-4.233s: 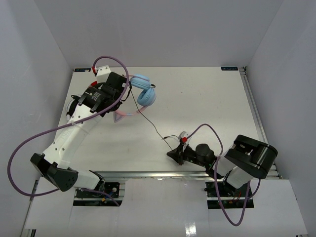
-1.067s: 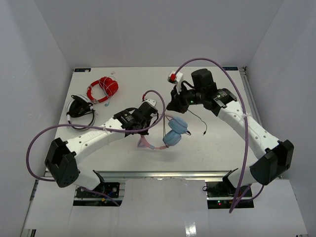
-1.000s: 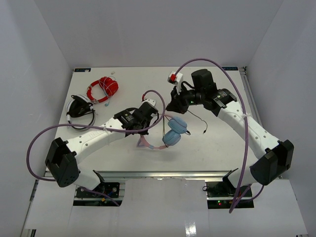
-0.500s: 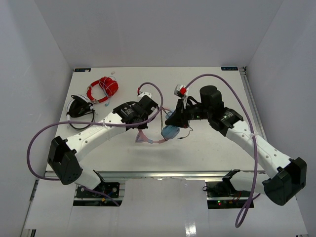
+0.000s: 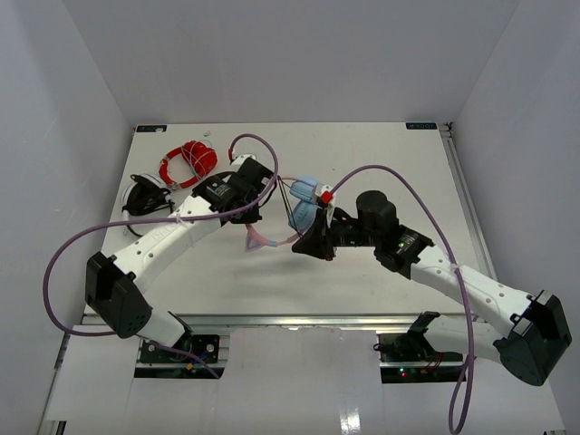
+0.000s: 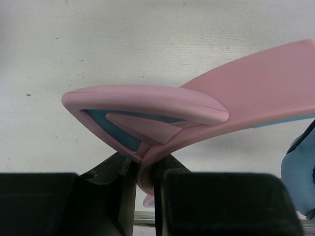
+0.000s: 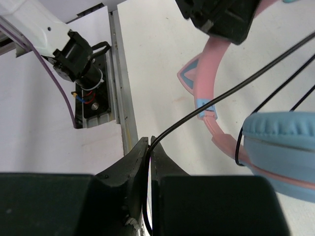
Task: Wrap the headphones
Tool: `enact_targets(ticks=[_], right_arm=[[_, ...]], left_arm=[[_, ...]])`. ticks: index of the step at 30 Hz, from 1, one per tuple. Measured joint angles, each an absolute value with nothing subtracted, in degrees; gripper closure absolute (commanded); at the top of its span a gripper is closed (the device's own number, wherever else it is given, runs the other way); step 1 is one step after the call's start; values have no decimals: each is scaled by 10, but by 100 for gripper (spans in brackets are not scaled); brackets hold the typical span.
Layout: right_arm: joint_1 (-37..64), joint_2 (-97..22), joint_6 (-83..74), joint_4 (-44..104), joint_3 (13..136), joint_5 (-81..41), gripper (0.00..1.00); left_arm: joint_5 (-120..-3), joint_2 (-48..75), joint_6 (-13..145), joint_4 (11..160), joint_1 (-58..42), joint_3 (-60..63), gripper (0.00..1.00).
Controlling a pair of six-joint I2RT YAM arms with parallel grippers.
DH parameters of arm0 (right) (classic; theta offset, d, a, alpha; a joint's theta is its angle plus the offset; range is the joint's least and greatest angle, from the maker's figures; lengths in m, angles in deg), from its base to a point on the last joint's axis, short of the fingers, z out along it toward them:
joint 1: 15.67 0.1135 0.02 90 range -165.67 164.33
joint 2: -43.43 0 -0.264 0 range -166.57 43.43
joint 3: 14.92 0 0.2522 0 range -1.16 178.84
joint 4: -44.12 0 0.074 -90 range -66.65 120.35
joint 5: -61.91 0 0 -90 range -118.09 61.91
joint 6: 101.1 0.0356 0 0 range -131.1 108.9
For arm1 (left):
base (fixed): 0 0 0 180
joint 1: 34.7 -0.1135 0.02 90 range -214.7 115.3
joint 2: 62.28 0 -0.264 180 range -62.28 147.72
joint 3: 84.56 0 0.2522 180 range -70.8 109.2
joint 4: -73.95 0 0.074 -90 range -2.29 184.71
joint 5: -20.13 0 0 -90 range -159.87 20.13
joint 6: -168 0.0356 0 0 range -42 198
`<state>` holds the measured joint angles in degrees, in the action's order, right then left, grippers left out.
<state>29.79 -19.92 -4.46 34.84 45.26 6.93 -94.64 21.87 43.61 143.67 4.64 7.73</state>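
Midway between the side edges, your left gripper (image 6: 145, 172) clamped the headphones' (image 5: 304, 210) band (image 6: 256, 93); your right gripper (image 7: 149, 146) pinched the cable (image 7: 221, 101) toward the near edge.

Right pincer (image 5: 302, 246) nearer, headphones (image 5: 306, 194) farther back.

The headphones (image 6: 256, 88) show a pink headband of smooth moulded plastic with a soft satin sheen. The light-blue earcup (image 7: 278, 135) looks padded, like a faintly grained leatherette, more matt than shiny. The cable (image 7: 221, 101) is thin, dark and slightly glossy. The left gripper (image 6: 145, 172) is matt black plastic. The table (image 6: 147, 34) is white, matt and finely speckled, and the rail (image 7: 123, 98) at its edge is dull brushed metal.
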Motion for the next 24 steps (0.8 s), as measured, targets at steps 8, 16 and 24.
enact_targets(ticks=[8,16,24], right_arm=[[318,-188,-32,430,361,-26,91],[343,-194,-25,480,304,-114,91],[349,-191,-28,539,261,-192,92]], left_arm=[[-888,157,429,1433,11,72,100],[-833,69,406,1405,1,48,100],[-810,33,399,1399,0,19,100]])
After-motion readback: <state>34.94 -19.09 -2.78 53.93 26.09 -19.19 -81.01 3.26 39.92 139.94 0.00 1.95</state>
